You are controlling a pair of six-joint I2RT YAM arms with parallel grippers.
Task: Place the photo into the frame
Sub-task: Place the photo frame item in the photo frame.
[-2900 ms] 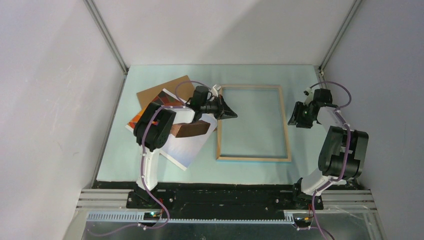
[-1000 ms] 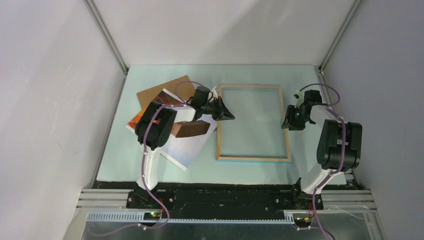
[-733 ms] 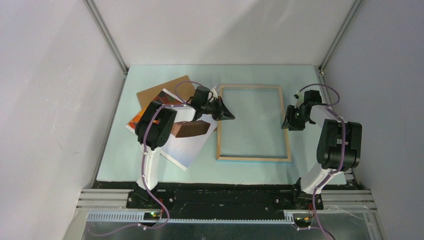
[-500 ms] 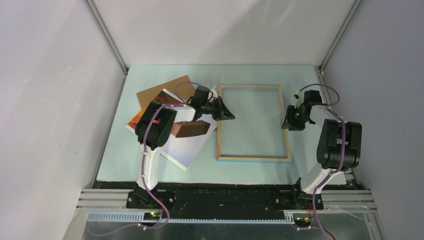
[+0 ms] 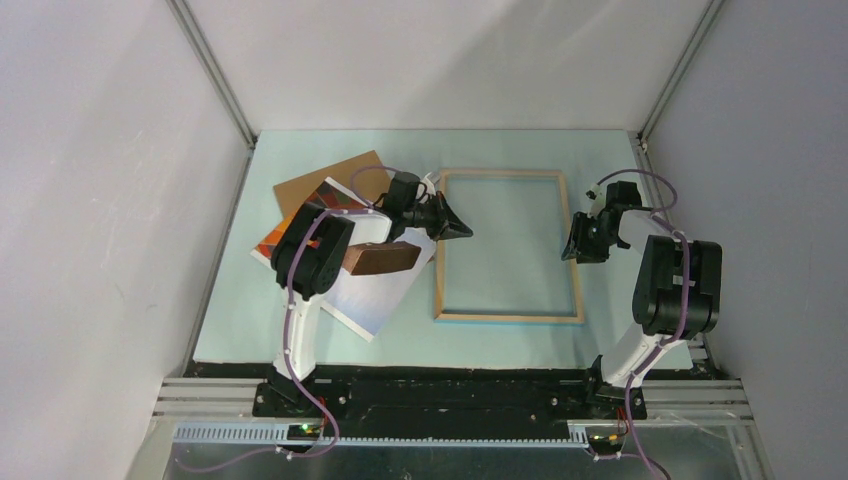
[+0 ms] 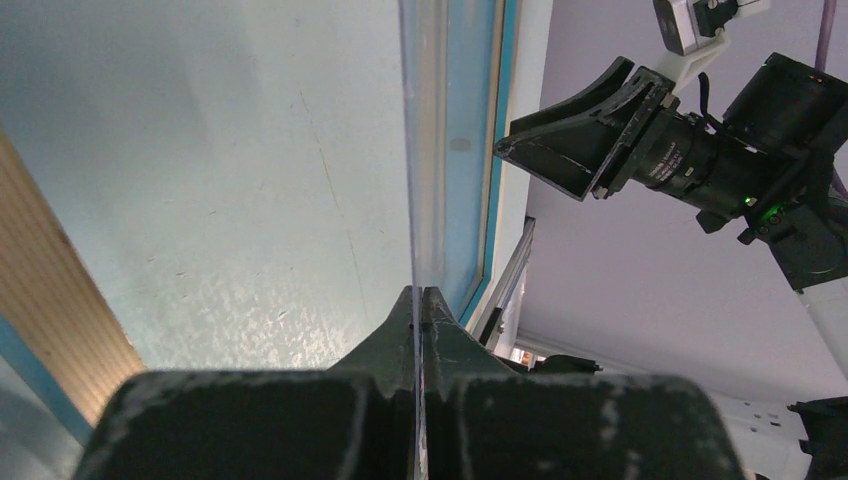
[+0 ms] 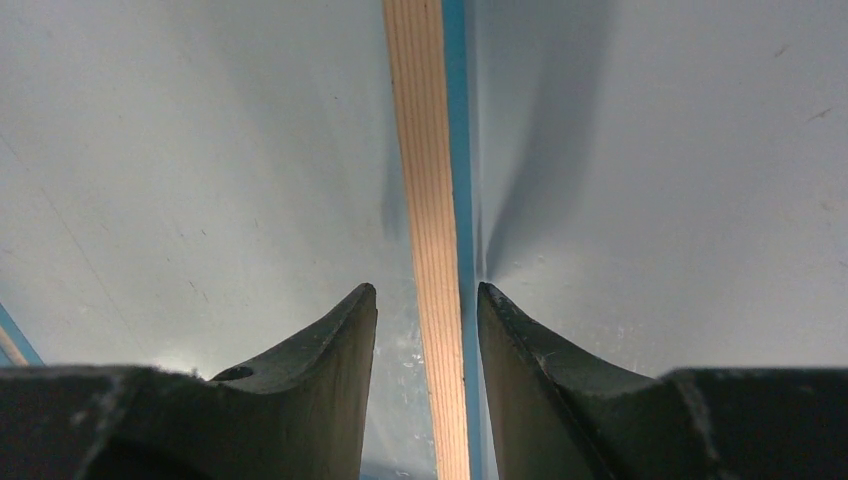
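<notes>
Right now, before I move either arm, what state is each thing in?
frame: lying flat, wood side up, photo not in it.
photo: face up, left of the frame, on the brown board.
brown board: flat, partly under the photo.
left gripper: shut on the edge of a thin clear sheet.
right gripper: open, fingers either side of the frame's right rail.

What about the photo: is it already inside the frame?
No, the photo lies left of the frame, with none of it in the opening.
</notes>
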